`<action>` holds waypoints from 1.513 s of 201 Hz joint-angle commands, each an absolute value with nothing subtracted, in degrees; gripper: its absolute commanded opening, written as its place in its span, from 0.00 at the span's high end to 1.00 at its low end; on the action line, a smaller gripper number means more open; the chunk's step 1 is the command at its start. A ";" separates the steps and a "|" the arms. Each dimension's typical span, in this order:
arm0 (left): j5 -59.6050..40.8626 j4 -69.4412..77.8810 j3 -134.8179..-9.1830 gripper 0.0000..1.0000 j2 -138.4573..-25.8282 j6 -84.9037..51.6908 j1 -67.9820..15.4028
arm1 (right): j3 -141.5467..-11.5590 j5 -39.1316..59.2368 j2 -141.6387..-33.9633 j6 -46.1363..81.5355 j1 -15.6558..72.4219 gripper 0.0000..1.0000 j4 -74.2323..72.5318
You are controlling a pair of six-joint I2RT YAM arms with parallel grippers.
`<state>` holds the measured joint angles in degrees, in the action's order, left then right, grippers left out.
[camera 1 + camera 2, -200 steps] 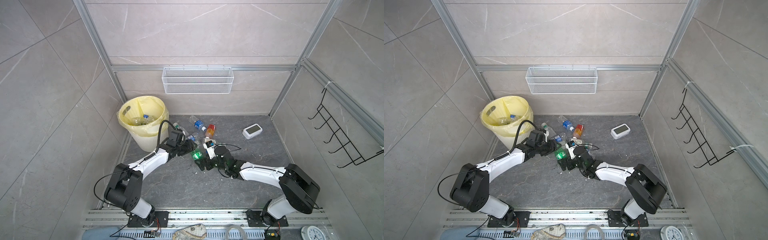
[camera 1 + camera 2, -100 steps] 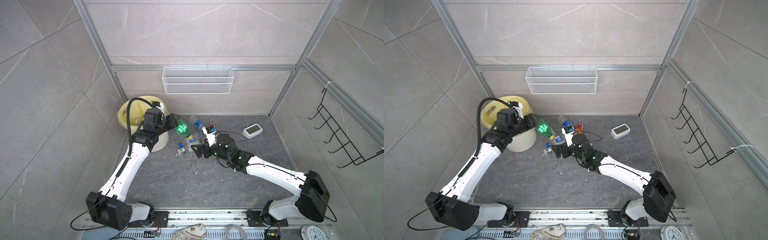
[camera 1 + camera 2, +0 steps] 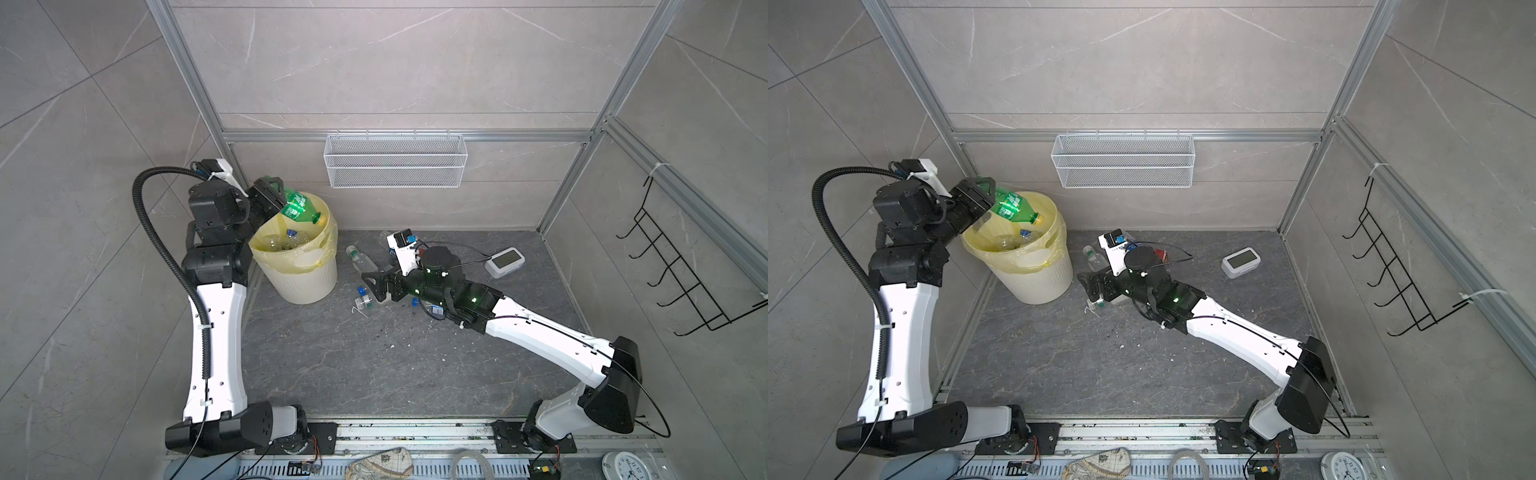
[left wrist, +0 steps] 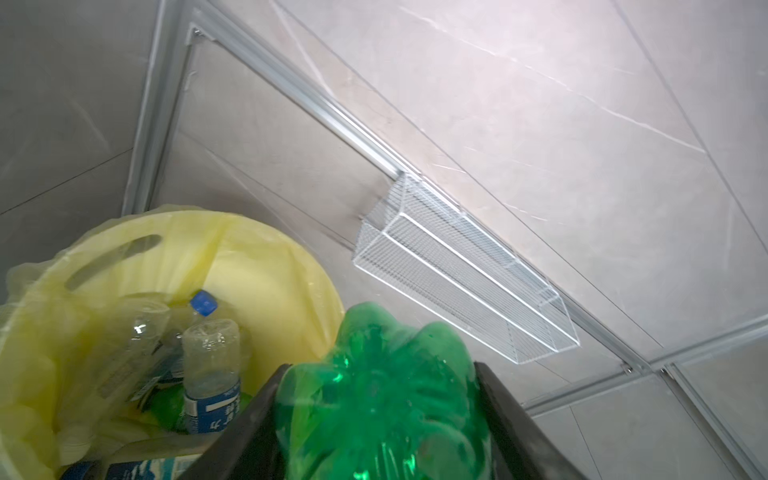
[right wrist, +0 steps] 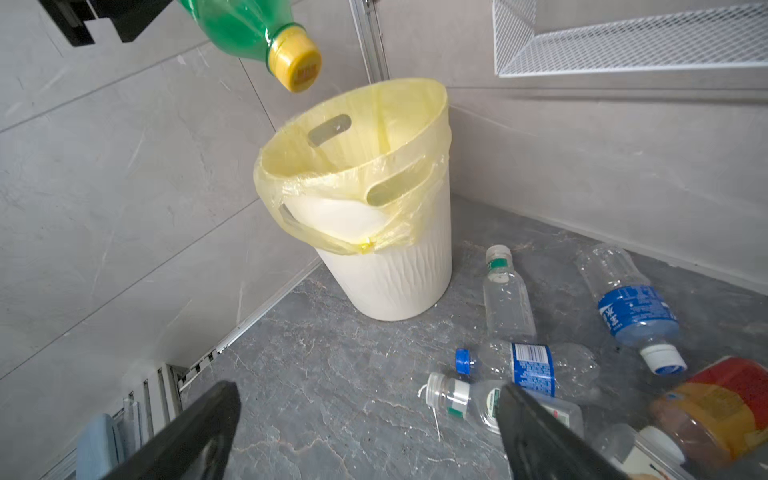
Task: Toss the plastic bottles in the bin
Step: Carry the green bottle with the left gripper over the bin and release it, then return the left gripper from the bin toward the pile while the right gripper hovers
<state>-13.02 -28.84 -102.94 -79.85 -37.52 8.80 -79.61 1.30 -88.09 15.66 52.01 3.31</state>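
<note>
The left tool (image 3: 271,198), gripping the green plastic bottle (image 3: 297,208), has risen from the floor (image 3: 374,365) to above the round cream yellow-lined bin (image 3: 309,284), far left: a drop looks due. The right tool (image 3: 375,286) gapes empty over clear bottles (image 3: 365,262).

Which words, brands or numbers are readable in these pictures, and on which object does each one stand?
Nothing reads with certainty.
green bottle label: white print, blurred.
yellow cap: embossed marks, unreadable.
blue-label bottle: white characters, illegible.
barcode bottle: bars only, digits too small.
digital clock: no digits visible.
round clock: numerals too small.
</note>
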 commanded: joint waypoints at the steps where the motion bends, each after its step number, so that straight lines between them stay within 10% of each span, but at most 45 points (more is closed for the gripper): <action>1: -21.82 -31.31 -102.22 0.29 -85.93 -43.12 12.04 | -79.49 2.28 -88.57 16.68 52.37 0.01 5.38; 30: -22.53 -27.10 -99.72 0.00 -83.70 -44.34 11.96 | -76.94 2.25 -87.16 16.79 52.45 0.01 5.54; 185: -10.00 -20.07 -75.47 0.00 -75.63 -30.58 -25.19 | -61.74 -2.82 -80.38 23.52 38.24 0.01 7.82; 304: -15.70 -10.95 -64.14 0.00 -88.16 -37.97 -33.10 | -57.83 2.86 -93.93 30.41 23.03 0.01 10.84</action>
<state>-14.35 -12.78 -62.33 -88.07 -36.51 -32.60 -58.43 0.78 -92.05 29.23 22.74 10.66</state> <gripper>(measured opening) 0.998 0.994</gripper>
